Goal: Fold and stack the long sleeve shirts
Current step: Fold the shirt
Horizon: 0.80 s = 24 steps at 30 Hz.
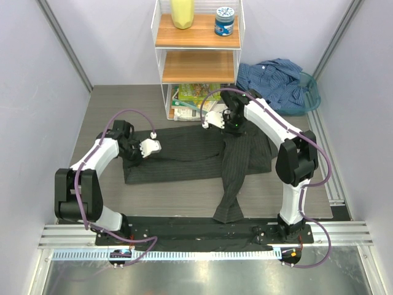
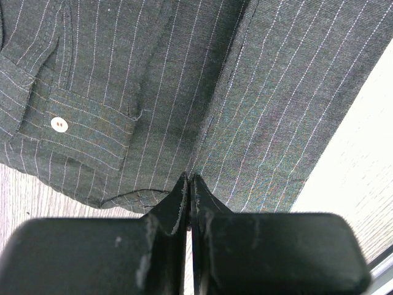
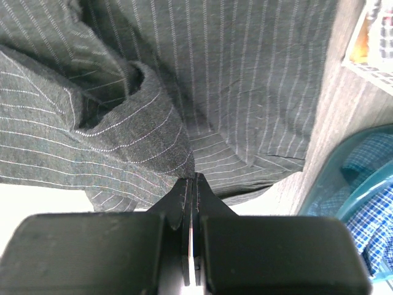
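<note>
Left fingers (image 2: 172,209) and right fingers (image 3: 184,206) clench edges of the dark charcoal pinstriped cloth shirt (image 1: 184,157), spread before the white wire shelf (image 1: 196,66) (apparently to fold it). The blue patterned cloth shirt (image 1: 276,80) sits right of that shelf.

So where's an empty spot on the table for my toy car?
Bare table shows back left, between wall and rack. More lies in front of the dark shirt, left of its sleeve. The middle is crowded with shirt, left arm and right arm; back right holds the basket of blue shirt.
</note>
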Tool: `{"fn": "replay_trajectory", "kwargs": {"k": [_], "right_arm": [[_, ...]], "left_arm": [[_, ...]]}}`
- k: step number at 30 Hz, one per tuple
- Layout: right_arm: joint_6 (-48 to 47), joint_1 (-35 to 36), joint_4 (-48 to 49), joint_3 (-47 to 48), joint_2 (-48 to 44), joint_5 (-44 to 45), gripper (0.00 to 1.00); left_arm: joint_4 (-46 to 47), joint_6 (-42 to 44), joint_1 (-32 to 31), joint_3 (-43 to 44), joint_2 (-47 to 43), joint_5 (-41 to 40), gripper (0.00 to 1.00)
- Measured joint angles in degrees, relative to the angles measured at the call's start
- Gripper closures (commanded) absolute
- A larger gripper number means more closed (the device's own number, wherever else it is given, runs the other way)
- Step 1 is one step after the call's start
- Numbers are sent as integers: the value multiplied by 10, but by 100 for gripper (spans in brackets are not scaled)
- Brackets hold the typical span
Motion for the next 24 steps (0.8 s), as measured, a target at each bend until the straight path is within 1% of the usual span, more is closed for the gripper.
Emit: {"fn": "replay_trajectory", "kwargs": {"k": [12,21,23,24], "right_arm": [[6,5,23,1,-1,0,99],[5,37,43,16,2,6,99],[4,42,50,23,7,7,98],[3,43,53,24,10,7,96]], "left_arm": [[2,-6,1,-9,-9,0,100],[4,-17,1,-10,-9,0,100],[5,-17,1,-10,-9,0,100],[5,-17,1,-10,-9,0,100]]}}
